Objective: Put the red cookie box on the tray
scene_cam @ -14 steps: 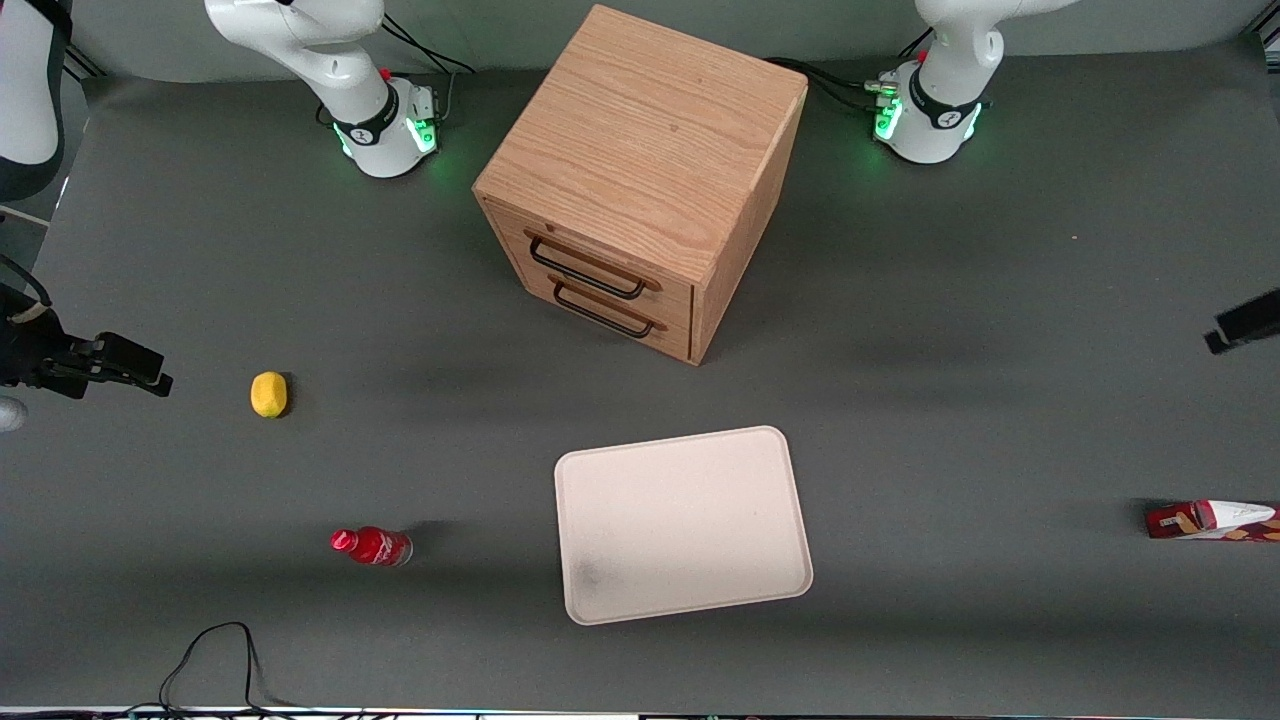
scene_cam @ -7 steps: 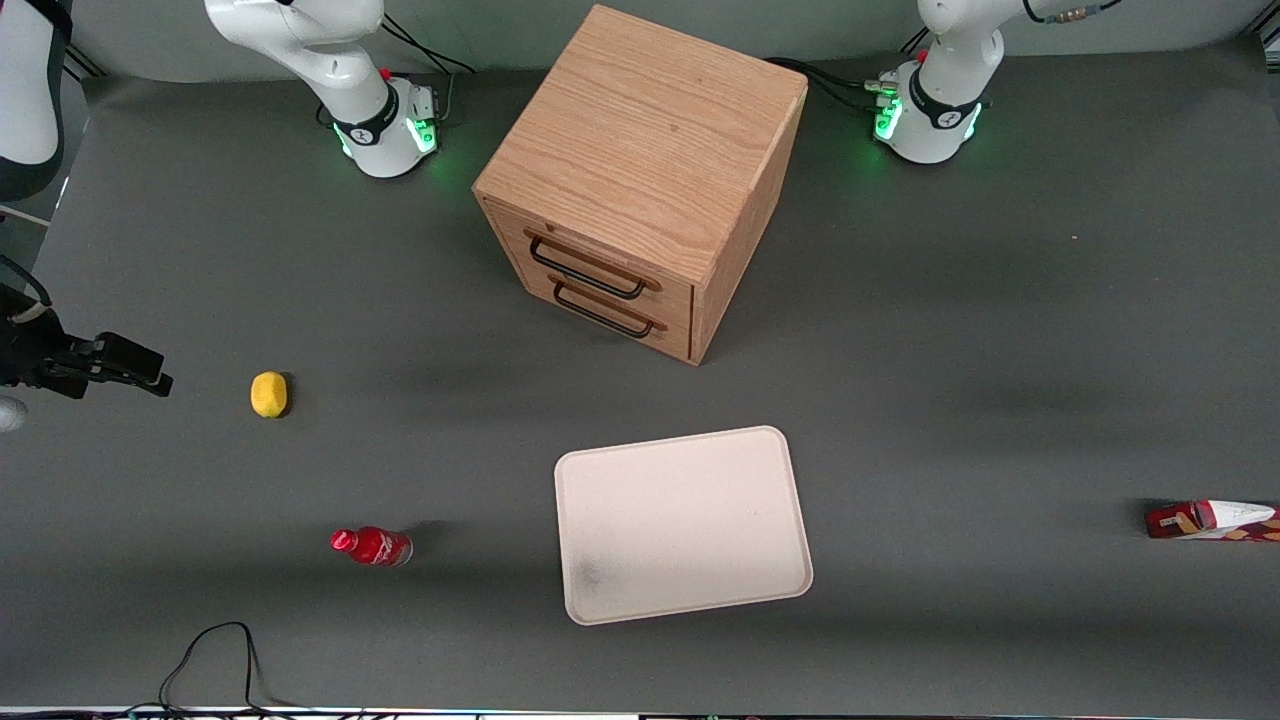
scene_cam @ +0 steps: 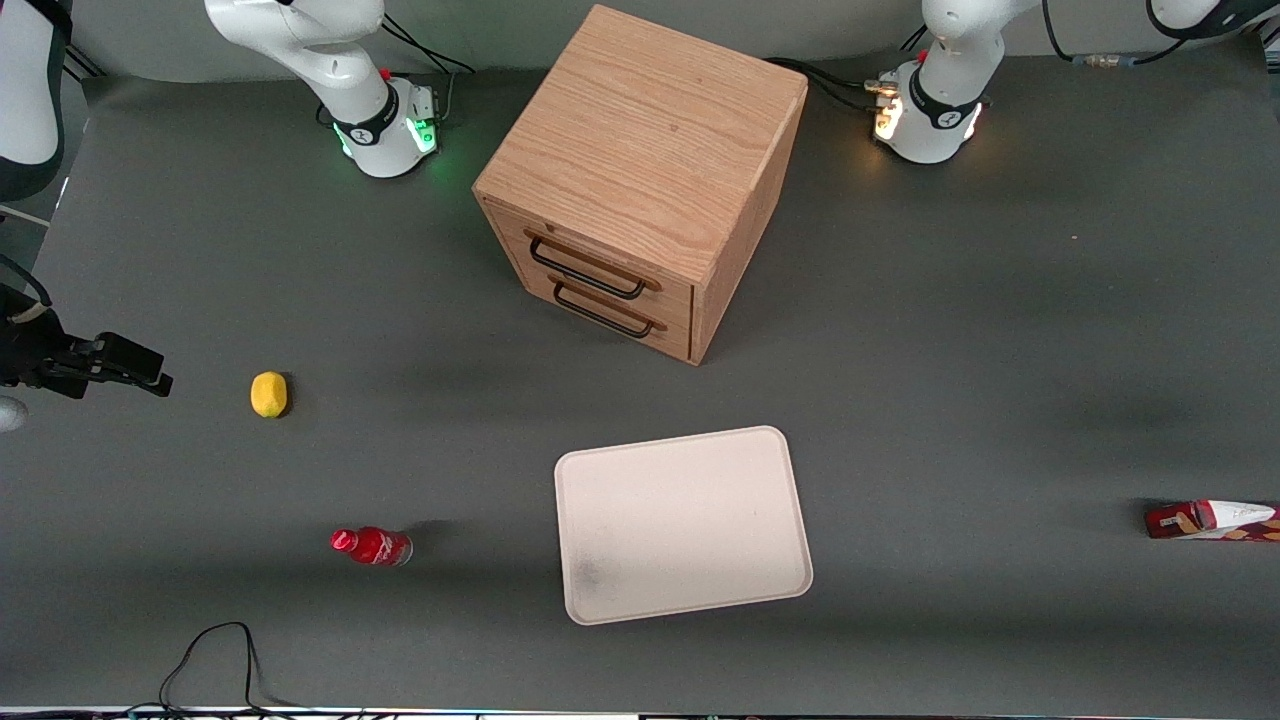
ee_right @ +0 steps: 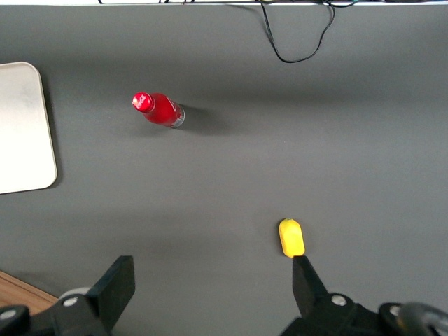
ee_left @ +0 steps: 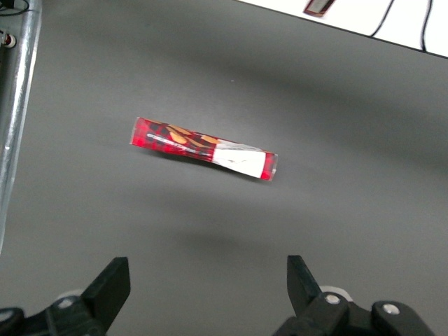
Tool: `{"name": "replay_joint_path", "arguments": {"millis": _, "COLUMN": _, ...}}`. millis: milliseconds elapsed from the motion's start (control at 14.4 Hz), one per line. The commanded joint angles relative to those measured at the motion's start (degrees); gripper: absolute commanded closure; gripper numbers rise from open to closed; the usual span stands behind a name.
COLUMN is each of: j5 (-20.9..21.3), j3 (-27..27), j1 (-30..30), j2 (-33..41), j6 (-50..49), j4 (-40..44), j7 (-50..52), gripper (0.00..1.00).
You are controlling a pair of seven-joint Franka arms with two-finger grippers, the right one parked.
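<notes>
The red cookie box (ee_left: 204, 148) has a glossy, film-like wrapping that catches the light along its edges. It lies on a matt, dark grey table covering (scene_cam: 1000, 350) that looks smooth and faintly cloth-like. The tray (scene_cam: 682, 524) looks like smooth, matt plastic with a dull grey smudge. The cabinet (scene_cam: 640, 180) is oak-grained wood with a satin finish; its drawer handles (scene_cam: 588, 281) are thin dark metal. The gripper (ee_left: 207, 288), above the table near the box, has matt black plastic fingers (ee_left: 114, 283) spread wide. The small red bottle (scene_cam: 372, 546) is shiny; the lemon (scene_cam: 268, 394) looks dull.
</notes>
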State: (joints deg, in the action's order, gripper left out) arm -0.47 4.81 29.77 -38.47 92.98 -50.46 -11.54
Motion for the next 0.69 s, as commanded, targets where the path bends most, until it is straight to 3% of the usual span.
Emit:
{"name": "replay_joint_path", "arguments": {"millis": 0, "j5": 0.6, "j3": 0.2, "j1": -0.2, "j2": -1.2, "j6": -0.3, "j4": 3.0, "j7": 2.6, "gripper": 0.0}}
{"name": "replay_joint_path", "arguments": {"millis": 278, "j5": 1.9, "j3": 0.2, "j1": -0.9, "j2": -1.1, "j6": 1.1, "j4": 1.9, "j7": 18.4, "gripper": 0.0}}
{"name": "replay_joint_path", "arguments": {"millis": 625, "j5": 2.6, "j3": 0.3, "j1": -1.5, "j2": -1.1, "j6": 4.0, "j4": 0.3, "j7": 49.0, "gripper": 0.0}}
